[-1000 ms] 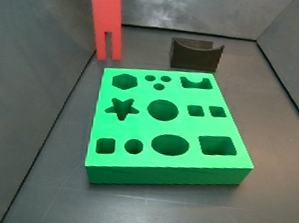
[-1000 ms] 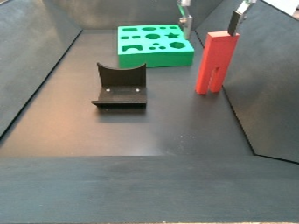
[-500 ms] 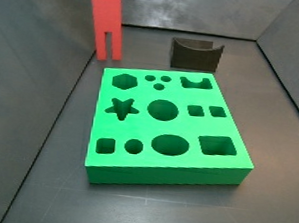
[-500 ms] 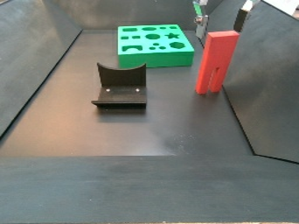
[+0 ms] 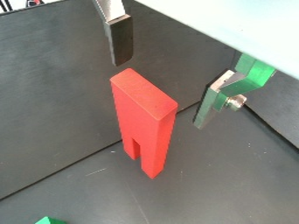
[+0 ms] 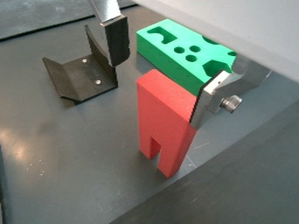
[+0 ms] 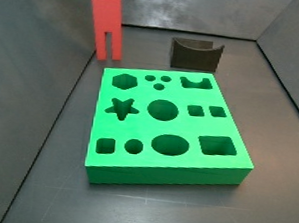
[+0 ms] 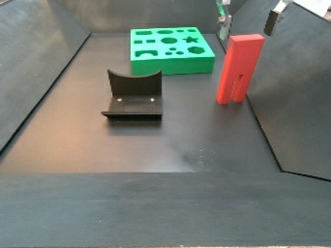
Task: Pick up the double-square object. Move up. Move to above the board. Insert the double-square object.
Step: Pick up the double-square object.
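Where the dark matte counter [image 8: 168, 136] meets its grey walls, the space closes into a shallow bin, with panels rising on every side that both side views show. The double-square object [image 7: 106, 26] stands upright on this counter close to a wall, its long axis vertical. Its slot opens downward, so the two square legs rest on the counter and the solid end points up, as both wrist views show [image 5: 145, 134] [image 6: 165, 122]. In a side view it stands apart from the board [image 8: 169, 49], off one corner of it. The board lies flat, its shaped holes facing up [image 7: 167, 129]. The fixture [image 8: 131, 96] stands on the counter well apart from the red block, nearer the middle; in a side view it sits beyond the far edge of the board [image 7: 195, 54].

My fingers [image 5: 170, 74] hang above the block's top, spread apart, one plate on each side of it [image 6: 166, 72], gripping nothing. In a side view only their tips show at the upper edge [image 8: 247, 15], above the block [image 8: 235, 68].
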Robot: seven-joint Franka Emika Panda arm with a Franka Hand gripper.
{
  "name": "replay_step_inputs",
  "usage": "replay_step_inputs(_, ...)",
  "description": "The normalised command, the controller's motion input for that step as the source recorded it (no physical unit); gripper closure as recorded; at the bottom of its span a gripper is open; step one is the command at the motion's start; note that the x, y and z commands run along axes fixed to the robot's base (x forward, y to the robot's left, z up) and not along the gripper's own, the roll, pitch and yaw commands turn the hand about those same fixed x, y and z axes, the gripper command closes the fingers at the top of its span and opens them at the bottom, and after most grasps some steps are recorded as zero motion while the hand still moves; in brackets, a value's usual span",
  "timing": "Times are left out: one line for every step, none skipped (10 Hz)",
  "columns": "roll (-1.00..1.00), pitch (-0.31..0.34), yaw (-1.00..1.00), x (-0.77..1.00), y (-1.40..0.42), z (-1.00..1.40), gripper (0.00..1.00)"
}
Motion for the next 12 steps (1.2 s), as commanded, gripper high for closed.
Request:
replay_step_inputs(0.00, -0.077, -0.07, 0.10, -0.13, -0.09, 0.00)
replay_step_inputs(0.00, -0.119, -0.12, 0.09, -0.16, -0.13, 0.00)
replay_step_inputs(0.01, -0.150, -0.15, 0.07, -0.22, -0.21, 0.00)
replay_step_inputs(0.04, -0.146, -0.15, 0.13, -0.25, -0.26, 0.00)
replay_step_inputs(0.06, -0.149, -0.14, 0.13, -0.28, -0.31, 0.00)
replay_step_inputs(0.06, -0.140, -0.12, 0.06, -0.25, -0.27, 0.00)
replay_step_inputs(0.00, 0.000, 0.00, 0.00, -0.02, 0.00, 0.00)
replay_step_inputs(0.00, -0.024, 0.00, 0.00, 0.00, -0.14, 0.00)
replay_step_inputs(0.00, -0.021, 0.00, 0.00, 0.12, -0.13, 0.00)
replay_step_inputs(0.00, 0.000, 0.01, 0.00, 0.11, -0.05, 0.00)
replay_step_inputs(-0.01, 0.000, 0.02, 0.00, 0.11, -0.03, 0.00)
replay_step_inputs(0.00, 0.000, 0.02, 0.00, 0.11, 0.00, 0.00)
